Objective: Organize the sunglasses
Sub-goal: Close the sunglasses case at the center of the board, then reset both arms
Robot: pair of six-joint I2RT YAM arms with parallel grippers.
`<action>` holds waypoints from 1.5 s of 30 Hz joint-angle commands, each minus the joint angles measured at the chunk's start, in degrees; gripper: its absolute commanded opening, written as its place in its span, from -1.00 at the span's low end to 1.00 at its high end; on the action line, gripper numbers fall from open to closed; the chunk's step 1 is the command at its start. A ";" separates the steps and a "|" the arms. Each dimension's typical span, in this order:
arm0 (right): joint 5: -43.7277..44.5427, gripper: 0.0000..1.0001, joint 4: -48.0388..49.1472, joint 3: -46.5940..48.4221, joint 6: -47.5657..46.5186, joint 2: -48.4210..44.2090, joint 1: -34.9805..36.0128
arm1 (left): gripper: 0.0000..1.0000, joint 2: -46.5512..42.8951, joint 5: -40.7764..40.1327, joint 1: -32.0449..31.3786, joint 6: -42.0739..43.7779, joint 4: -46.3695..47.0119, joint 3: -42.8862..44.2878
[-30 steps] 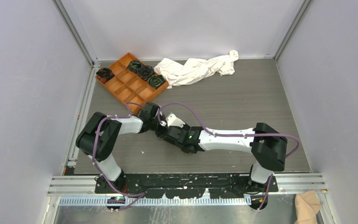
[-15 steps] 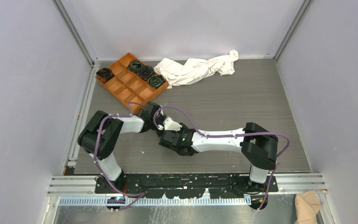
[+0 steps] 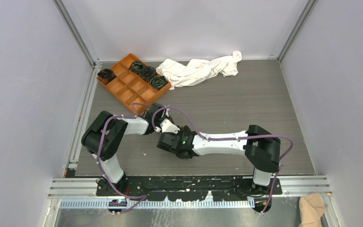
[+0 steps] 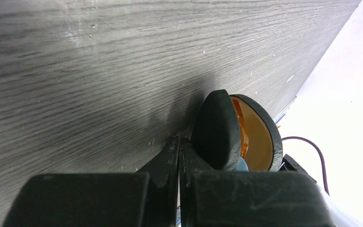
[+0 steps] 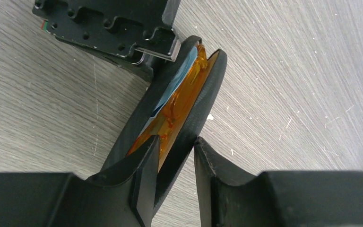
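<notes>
Sunglasses (image 5: 183, 105) lie in the half-open black case (image 5: 209, 92), just beyond the right fingers (image 5: 144, 182). Those straddle one shell loosely, parted, not pinching. Meanwhile the left fingers (image 4: 168, 158) are clenched empty, case just beside. Blue cloth (image 5: 172, 89) tucked inside; bench (image 5: 288, 71) underneath.

An orange tray (image 3: 131, 87) sits beside a crumpled white cloth (image 3: 198, 70).

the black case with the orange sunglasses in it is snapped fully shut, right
Not quite: the black case is ajar, not fully shut. The right wrist view shows a gap between its two halves, with the orange sunglasses inside it.
</notes>
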 commanded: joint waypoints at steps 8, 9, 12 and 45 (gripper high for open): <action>-4.50 0.02 6.98 2.23 4.57 -3.05 1.08 | -0.99 0.43 0.04 -1.09 -0.69 3.24 0.90; -4.34 0.04 6.89 2.19 4.76 -3.77 1.06 | -0.99 0.37 0.00 -1.09 -0.55 3.17 0.89; -3.33 0.07 5.84 2.31 5.59 -6.85 1.12 | -1.00 -0.02 -0.12 -1.08 -0.25 2.64 1.03; -8.05 -0.18 8.39 -28.55 28.54 -31.58 -23.13 | -0.78 -13.99 -11.54 5.63 16.01 -26.54 1.99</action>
